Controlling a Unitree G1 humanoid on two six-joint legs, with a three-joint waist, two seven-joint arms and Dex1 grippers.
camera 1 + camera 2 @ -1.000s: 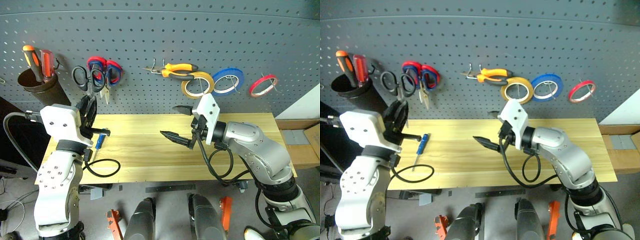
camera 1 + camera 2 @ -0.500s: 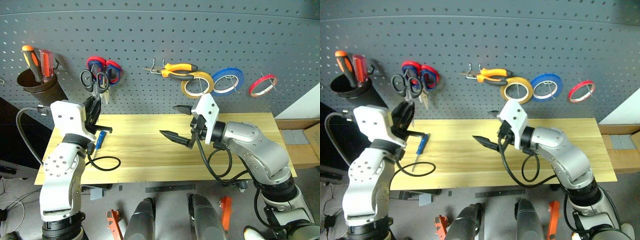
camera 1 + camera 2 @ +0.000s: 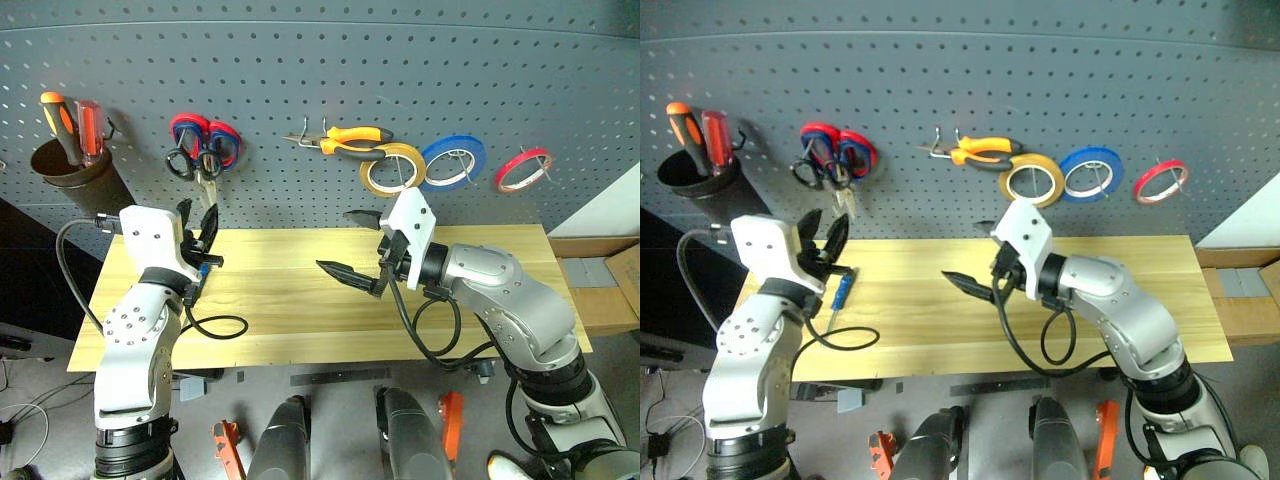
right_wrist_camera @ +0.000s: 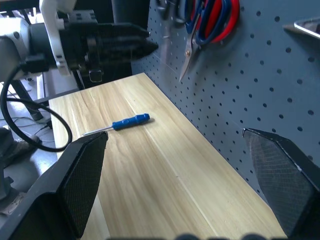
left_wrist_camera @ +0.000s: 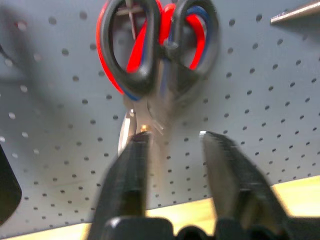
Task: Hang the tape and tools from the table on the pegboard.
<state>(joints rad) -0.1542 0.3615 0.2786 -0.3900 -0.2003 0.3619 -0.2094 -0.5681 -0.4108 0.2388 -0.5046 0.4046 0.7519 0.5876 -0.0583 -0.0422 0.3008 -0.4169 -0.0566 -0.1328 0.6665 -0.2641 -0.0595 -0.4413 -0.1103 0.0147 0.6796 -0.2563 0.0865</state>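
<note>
Head views: your left gripper [image 3: 200,238] sits just below the black-handled scissors [image 3: 190,164], which hang on the pegboard [image 3: 320,90] in front of the red-and-blue-handled scissors [image 3: 212,140]. Its jaws stand apart and hold nothing. The right gripper [image 3: 358,245] hovers over the middle of the table [image 3: 300,300], spread wide and empty. The pliers [image 3: 350,140] and the red tape [image 3: 524,170] hang on their hooks, with the yellow roll [image 3: 395,168] and blue roll [image 3: 454,162] between them. The blue-handled screwdriver [image 3: 843,291] lies on the table beside the left gripper, not yet hung.

Left wrist view: the black loops overlap the red ones on what looks like a shared hook. Both black fingers [image 5: 129,175] flank the thin steel blades, with one fingertip at the blade edge. Pull back crooked and you may snag a blade and swing the scissors off the hook. Smooth plastic loops on a thin metal peg slide easily.

Right wrist view: the screwdriver is slim, with a ribbed blue grip and a thin round shaft, lying flat on smooth pale planks. It looks likely to roll if nudged, or to skid from a shallow pinch. The left arm's black cable loops near it and could drag it
</note>
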